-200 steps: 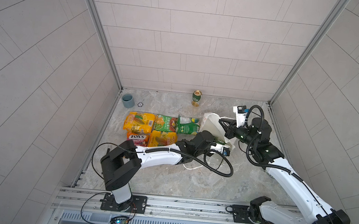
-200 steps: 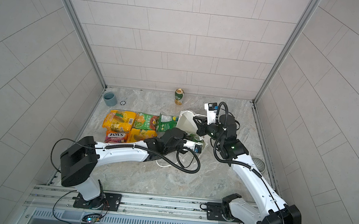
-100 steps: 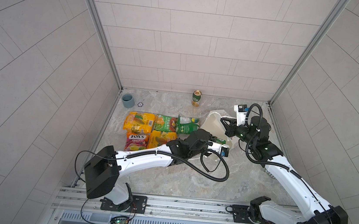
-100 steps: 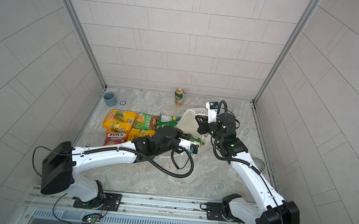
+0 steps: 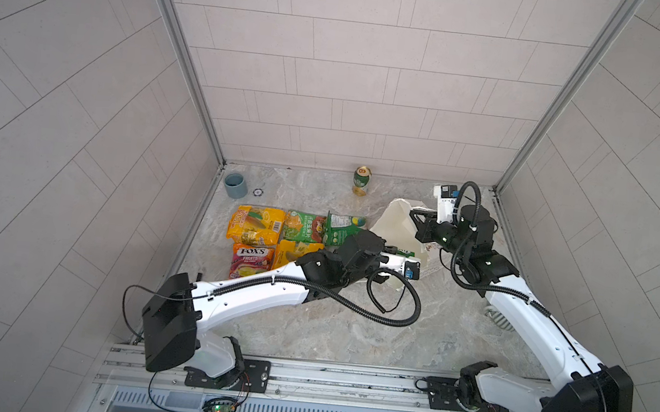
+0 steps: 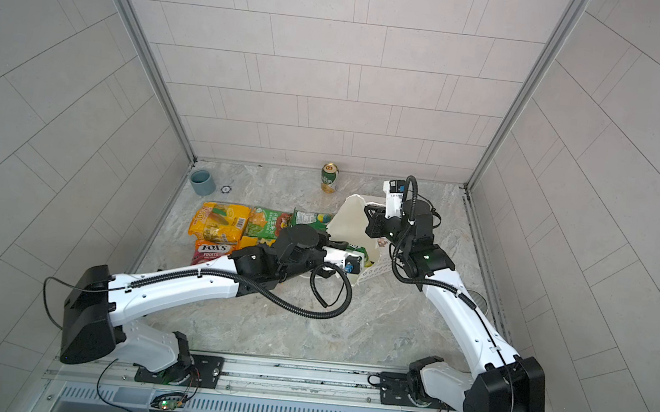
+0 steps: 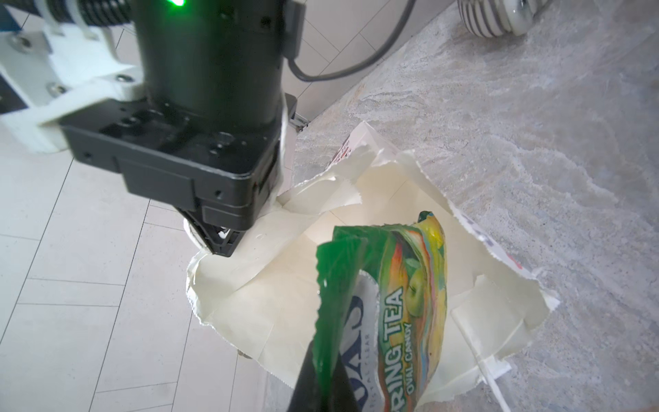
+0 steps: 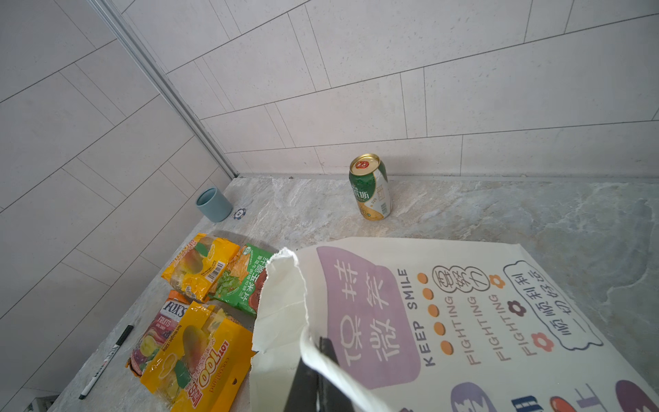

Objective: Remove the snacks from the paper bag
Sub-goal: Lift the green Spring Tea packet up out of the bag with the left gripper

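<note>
The white paper bag (image 5: 395, 222) (image 6: 349, 221) lies tilted at the back right, mouth toward the left arm. My right gripper (image 8: 315, 374) (image 5: 417, 217) is shut on its upper rim beside a white cord handle (image 8: 321, 360), holding the mouth open. My left gripper (image 7: 322, 378) (image 6: 337, 242) is shut on a green candy packet (image 7: 410, 296) at the bag's mouth (image 7: 271, 296), most of it over the opening. Several snacks lie left of the bag: a yellow packet (image 5: 253, 224), a green packet (image 5: 303, 227), a FOX'S packet (image 5: 251, 259).
A green-gold can (image 5: 361, 180) stands at the back wall. In the back left corner a grey-blue cup (image 5: 235, 185) stands beside a small chip (image 5: 256, 192). A black-capped marker (image 8: 107, 360) lies by the left wall, and a ribbed white object (image 7: 499, 18) by the right arm.
My right gripper has lifted the bag's rim a little higher and farther back. The left arm's shoulder has swung leftward, and its gripper has drawn slightly left, still holding the green packet.
</note>
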You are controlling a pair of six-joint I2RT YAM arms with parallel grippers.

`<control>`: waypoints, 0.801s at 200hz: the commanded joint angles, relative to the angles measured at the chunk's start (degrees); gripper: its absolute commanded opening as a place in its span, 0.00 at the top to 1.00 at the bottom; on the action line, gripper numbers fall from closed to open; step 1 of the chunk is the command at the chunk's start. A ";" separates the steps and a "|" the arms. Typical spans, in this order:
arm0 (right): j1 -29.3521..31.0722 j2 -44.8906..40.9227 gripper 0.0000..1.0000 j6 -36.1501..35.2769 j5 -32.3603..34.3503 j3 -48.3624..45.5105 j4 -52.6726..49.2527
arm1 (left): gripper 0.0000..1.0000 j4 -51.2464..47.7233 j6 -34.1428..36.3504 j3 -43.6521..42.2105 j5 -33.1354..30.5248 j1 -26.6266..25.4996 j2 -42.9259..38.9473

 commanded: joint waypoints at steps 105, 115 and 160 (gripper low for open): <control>-5.69 6.67 1.00 14.45 8.59 11.93 -5.87 | 1.00 -3.45 -38.52 9.82 -9.91 1.34 -22.75; -6.35 7.51 1.00 17.34 7.59 12.23 -5.03 | 1.00 -5.30 -41.70 9.86 -13.82 2.10 -23.96; -9.98 8.21 1.00 30.98 2.73 12.19 0.98 | 1.00 -19.86 -63.25 5.99 -2.98 18.46 -26.80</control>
